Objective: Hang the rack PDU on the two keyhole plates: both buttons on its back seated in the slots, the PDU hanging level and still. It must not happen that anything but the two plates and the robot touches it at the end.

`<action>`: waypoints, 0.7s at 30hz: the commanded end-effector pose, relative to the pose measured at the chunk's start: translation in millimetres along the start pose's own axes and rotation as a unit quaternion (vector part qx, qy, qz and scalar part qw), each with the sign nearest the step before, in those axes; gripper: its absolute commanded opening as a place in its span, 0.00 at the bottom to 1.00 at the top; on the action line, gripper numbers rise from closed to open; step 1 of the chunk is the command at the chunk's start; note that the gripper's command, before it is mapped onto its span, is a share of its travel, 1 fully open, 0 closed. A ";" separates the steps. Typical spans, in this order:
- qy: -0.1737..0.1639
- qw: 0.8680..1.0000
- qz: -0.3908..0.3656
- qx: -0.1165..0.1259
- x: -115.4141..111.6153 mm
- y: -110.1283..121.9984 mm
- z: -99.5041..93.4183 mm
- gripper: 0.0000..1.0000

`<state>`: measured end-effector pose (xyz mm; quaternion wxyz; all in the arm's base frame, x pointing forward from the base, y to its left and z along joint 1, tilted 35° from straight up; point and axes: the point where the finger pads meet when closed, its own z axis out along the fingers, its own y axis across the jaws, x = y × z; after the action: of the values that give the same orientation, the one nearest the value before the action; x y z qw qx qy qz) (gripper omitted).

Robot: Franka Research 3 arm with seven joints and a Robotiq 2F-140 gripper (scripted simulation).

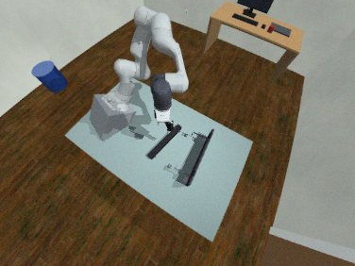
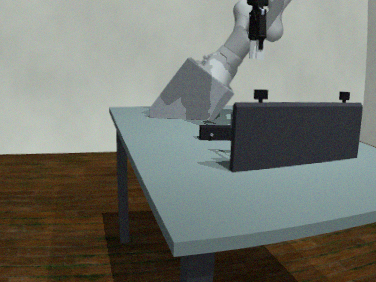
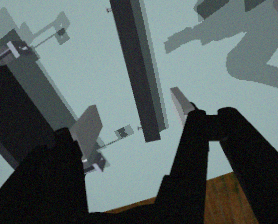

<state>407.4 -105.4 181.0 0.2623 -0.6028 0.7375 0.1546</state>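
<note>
The rack PDU is a long dark bar lying flat on the pale table; only its near end shows in the exterior view. Beside it stands the dark upright panel with two small brackets on the side facing the PDU and two knobs on top. My gripper hangs well above the PDU's far end, fingers half apart with nothing between them.
The arm's grey base block stands at the table's back left. On the wooden floor are a blue bin and a desk with a monitor. The table edge shows at the bottom of the wrist view.
</note>
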 end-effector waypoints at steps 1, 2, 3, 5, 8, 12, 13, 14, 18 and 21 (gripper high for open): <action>0.001 1.000 -0.003 0.001 0.0 -1.2 5.9 0.55; 0.001 1.000 -0.003 0.001 0.1 -1.2 8.5 0.55; 0.001 1.000 -0.003 0.001 0.1 -1.2 11.5 0.55; 0.001 1.000 -0.003 0.001 0.1 -1.3 18.8 0.55; 0.001 1.000 -0.003 0.001 0.1 -1.3 23.0 0.55; 0.001 1.000 -0.003 0.001 0.2 -1.5 44.1 0.55; 0.001 1.000 -0.003 0.001 0.2 -1.6 50.2 0.55; 0.001 1.000 -0.003 0.001 0.2 -1.7 56.7 0.55; 0.001 1.000 -0.003 0.001 0.3 -1.9 83.7 0.55; 0.001 1.000 -0.003 0.001 0.4 -2.1 102.8 0.55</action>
<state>417.1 -50.0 111.4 0.2577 -0.5987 0.7383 0.1737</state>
